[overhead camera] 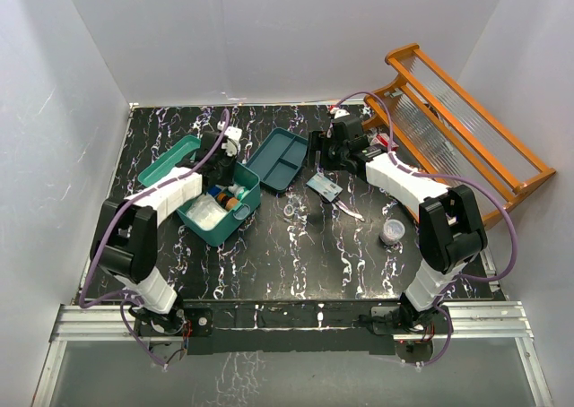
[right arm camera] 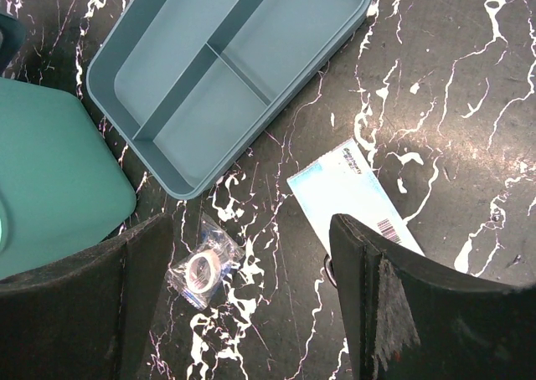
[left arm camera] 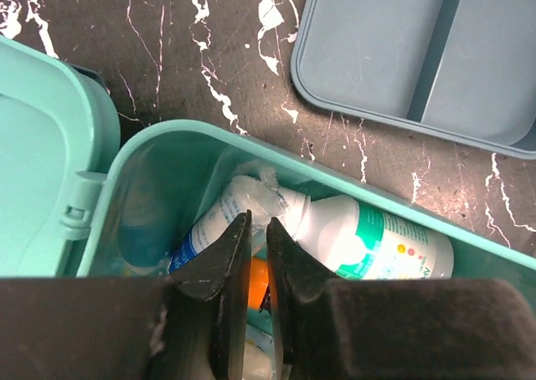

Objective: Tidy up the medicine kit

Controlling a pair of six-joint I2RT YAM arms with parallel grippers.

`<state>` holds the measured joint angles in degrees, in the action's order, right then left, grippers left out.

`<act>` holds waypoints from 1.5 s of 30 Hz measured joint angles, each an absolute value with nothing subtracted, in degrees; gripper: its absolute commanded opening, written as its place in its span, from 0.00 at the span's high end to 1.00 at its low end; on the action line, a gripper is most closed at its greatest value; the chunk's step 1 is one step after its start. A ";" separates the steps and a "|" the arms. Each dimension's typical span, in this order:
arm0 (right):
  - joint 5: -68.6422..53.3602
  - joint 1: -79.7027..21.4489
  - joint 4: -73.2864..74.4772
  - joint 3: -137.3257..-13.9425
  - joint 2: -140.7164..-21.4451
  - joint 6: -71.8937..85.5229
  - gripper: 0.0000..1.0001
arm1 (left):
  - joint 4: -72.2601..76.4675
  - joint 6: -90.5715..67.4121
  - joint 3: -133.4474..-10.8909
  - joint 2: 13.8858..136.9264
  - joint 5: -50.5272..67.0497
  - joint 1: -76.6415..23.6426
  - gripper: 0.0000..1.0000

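My right gripper hangs with its jaws wide apart and nothing between them, above the loose things on the table. In its wrist view a flat blue-white packet lies at about 2 o'clock from the middle of the gap. The packet's long axis runs from 11 to 5 o'clock, and its lower end is hidden behind my right-hand finger. So the packet sits skewed to the line between my fingers. I judge that a twist of the wrist is needed before they can close across its narrow width. A small roll in a clear bag lies at 8 o'clock, just inside my other finger. The divided tray is at 12 o'clock.

Seen from above, the medicine kit stands open at about 8 o'clock from this gripper, with its lid thrown back. It is well apart from the packet, so anything I pick up here must travel that way.

My left gripper is the nearer one, poised right over the kit. Its jaws are drawn almost together, with only a slit left. Something orange shows in the slit, but I cannot tell whether it is pinched or lying beneath. A white bottle lies on its side inside the kit, at 3 o'clock.
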<state>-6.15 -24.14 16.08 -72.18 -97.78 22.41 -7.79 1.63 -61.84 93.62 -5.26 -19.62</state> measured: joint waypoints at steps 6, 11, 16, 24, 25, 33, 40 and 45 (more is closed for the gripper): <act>-5.93 -24.14 16.08 -72.18 -97.76 22.39 0.27 | -8.19 1.93 -61.82 96.01 -5.48 -19.62 0.88; -5.93 -24.12 16.08 -72.18 -97.76 22.35 0.27 | -7.25 2.17 -62.35 99.02 -7.81 -19.62 0.86; -5.93 -24.10 16.08 -72.18 -97.76 22.35 0.27 | -7.38 1.85 -63.99 101.95 -11.05 -19.62 0.84; -5.91 -24.10 16.08 -72.18 -97.76 22.35 0.27 | -8.88 1.41 -64.95 101.80 -12.16 -19.62 0.73; -5.89 -24.10 16.08 -72.18 -97.76 22.35 0.27 | -9.39 1.41 -64.95 101.30 -11.73 -19.62 0.71; -4.23 -24.10 16.29 -72.18 -96.84 23.66 0.27 | -11.60 -0.01 -65.32 91.81 -7.97 -19.59 0.66; -1.78 -24.10 22.83 -72.97 -96.57 26.81 0.32 | -13.82 -3.20 -66.72 84.36 -7.92 -19.57 0.53; -1.52 -24.10 29.61 -74.78 -97.10 27.49 0.34 | -17.91 -9.41 -70.30 77.97 -10.39 -19.57 0.33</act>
<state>-1.52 -24.10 29.61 -74.78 -97.10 27.49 -17.91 -9.41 -70.30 77.97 -10.39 -19.57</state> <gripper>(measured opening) 0.670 0.561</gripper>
